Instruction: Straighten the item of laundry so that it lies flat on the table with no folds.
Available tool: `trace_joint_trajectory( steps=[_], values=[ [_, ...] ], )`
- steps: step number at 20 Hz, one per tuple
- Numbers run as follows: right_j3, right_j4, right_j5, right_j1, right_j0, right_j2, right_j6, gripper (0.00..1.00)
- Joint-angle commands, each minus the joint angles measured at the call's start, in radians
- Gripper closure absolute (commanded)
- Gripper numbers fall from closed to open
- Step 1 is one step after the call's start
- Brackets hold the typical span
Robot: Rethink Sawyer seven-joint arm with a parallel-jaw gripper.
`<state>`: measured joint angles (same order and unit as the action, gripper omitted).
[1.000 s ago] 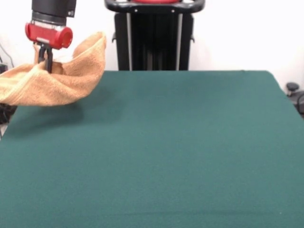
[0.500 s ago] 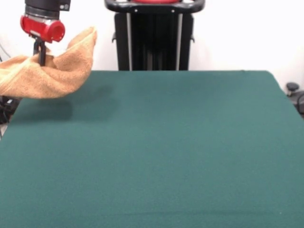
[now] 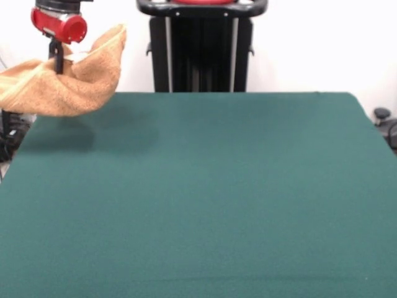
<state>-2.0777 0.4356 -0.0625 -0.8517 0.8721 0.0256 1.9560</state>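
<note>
One gripper [image 3: 57, 61] is pinching the orange towel [image 3: 65, 84] by its middle, holding it sagging clear above the green table [image 3: 205, 186] at the upper left of the frame, so lowering one hanging end first and dragging sideways should be unrolling it flat.

Front view. The gripper [image 3: 57, 64], below a red collar, is closed on the orange-tan towel [image 3: 65, 87] and holds it in the air at the upper left, above the far left corner of the green table [image 3: 205, 198]. The towel sags in a trough, one end raised beside the gripper, the other trailing off the left edge. Its shadow falls on the table beneath.
</note>
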Motion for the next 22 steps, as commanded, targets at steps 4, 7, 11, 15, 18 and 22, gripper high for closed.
trace_joint_trajectory(
  steps=[4, 7, 11, 15, 18, 22],
  values=[
    [-0.096, -0.197, -0.162, 0.078, 0.139, 0.157, 0.186, 1.0],
    [-0.027, -0.096, -0.097, 0.078, 0.167, 0.183, 0.055, 1.0],
    [0.095, 0.249, 0.219, 0.0, 0.1, 0.159, -0.109, 1.0],
    [0.057, 0.033, -0.036, 0.133, 0.22, 0.21, 0.085, 1.0],
    [0.069, -0.082, -0.2, 0.201, 0.304, 0.285, 0.086, 1.0],
    [0.145, -0.104, -0.241, 0.236, 0.329, 0.292, 0.017, 1.0]
  ],
)
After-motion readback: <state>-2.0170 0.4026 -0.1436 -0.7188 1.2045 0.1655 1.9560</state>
